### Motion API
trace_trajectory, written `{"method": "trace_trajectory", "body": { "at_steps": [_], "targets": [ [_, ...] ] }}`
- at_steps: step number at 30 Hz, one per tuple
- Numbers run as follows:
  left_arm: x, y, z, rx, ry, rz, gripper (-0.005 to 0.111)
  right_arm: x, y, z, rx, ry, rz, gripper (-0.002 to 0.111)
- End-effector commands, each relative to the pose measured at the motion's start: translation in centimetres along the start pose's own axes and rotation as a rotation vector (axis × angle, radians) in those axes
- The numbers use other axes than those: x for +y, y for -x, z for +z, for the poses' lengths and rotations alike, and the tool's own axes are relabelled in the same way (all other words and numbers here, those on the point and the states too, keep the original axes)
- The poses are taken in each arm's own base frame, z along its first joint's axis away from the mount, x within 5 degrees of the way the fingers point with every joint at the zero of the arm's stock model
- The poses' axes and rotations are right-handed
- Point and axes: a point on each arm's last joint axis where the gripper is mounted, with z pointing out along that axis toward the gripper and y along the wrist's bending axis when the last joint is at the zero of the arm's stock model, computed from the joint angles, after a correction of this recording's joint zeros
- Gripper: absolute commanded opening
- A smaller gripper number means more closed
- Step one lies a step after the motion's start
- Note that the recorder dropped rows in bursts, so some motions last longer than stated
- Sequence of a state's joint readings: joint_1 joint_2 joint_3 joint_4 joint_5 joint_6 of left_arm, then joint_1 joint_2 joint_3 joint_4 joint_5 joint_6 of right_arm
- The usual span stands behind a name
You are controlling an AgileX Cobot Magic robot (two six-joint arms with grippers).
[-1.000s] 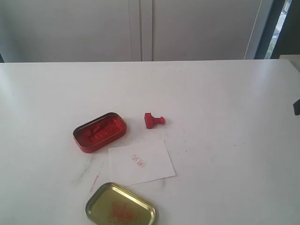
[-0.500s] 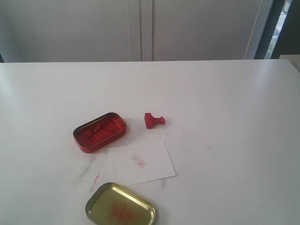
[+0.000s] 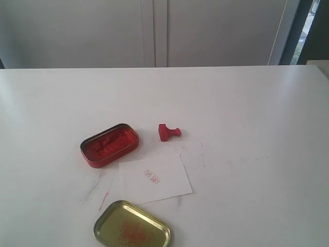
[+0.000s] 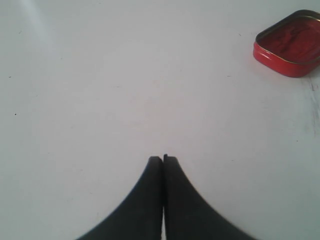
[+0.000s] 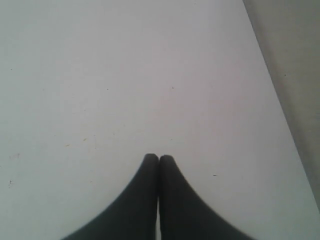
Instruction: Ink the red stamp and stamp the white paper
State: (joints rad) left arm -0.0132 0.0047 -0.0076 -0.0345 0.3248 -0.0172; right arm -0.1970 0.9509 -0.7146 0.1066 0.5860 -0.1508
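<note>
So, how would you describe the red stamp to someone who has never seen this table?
On the white table, find the open red ink tin near the middle. The red stamp lies on its side just right of it, beyond the white paper. It is the smallest red thing, with a square base and a short knob.

Red stamp (image 3: pixel 168 133) tipped on its side on the tabletop (image 3: pixel 247 103), white paper (image 3: pixel 172 186) flat just beside it showing a small red imprint (image 3: pixel 152 176), both well apart from left fingers (image 4: pixel 149 200) and right fingers (image 5: pixel 145 200).
</note>
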Motion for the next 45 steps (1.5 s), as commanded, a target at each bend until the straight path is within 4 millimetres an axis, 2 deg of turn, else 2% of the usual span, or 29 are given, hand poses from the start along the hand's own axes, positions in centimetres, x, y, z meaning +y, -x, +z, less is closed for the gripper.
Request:
{"method": "trace_trajectory", "body": {
  "at_steps": [1, 7, 11, 14, 15, 16, 23, 27, 35, 37, 41, 45],
  "targets": [
    [0.0, -0.3, 0.1, 0.011, 0.0, -0.007, 0.0, -0.2, 0.0, 0.0, -0.015, -0.011, 0.002, 0.0],
    [0.0, -0.3, 0.1, 0.011, 0.0, -0.007, 0.0, -0.1, 0.1, -0.1, -0.017, -0.008, 0.0, 0.0],
    [0.0, -0.3, 0.1, 0.011, 0.0, -0.007, 0.0, 0.0, 0.0, -1.5, -0.071, -0.011, -0.003, 0.0],
    [0.0, -0.3, 0.1, 0.011, 0.0, -0.007, 0.0, 0.1, 0.0, -3.8, -0.16, -0.017, -0.009, 0.0],
    [0.0, -0.3, 0.1, 0.011, 0.0, -0.007, 0.0, 0.2, -0.2, -5.4, -0.222, -0.021, -0.012, 0.0],
    [0.0, -0.3, 0.1, 0.011, 0.0, -0.007, 0.0, 0.3, -0.3, -6.1, -0.25, -0.022, -0.014, 0.0],
    [0.0, -0.3, 0.1, 0.011, 0.0, -0.007, 0.0, 0.8, -2.1, -12.2, -0.5, -0.038, -0.028, 0.0],
    [0.0, -0.3, 0.1, 0.011, 0.0, -0.007, 0.0, 0.9, -2.7, -13.7, -0.563, -0.042, -0.032, 0.0],
    [0.0, -0.3, 0.1, 0.011, 0.0, -0.007, 0.0, 1.0, -3.0, -14.1, -0.582, -0.043, -0.033, 0.0],
    [0.0, -0.3, 0.1, 0.011, 0.0, -0.007, 0.0, 1.0, -3.3, -14.4, -0.608, -0.046, -0.034, 0.0],
    [0.0, -0.3, 0.1, 0.011, 0.0, -0.007, 0.0, 1.1, -5.3, -13.8, -0.605, -0.045, -0.034, 0.0],
    [0.0, -0.3, 0.1, 0.011, 0.0, -0.007, 0.0, 1.1, -5.7, -13.4, -0.6, -0.043, -0.031, 0.0]
  ]
}}
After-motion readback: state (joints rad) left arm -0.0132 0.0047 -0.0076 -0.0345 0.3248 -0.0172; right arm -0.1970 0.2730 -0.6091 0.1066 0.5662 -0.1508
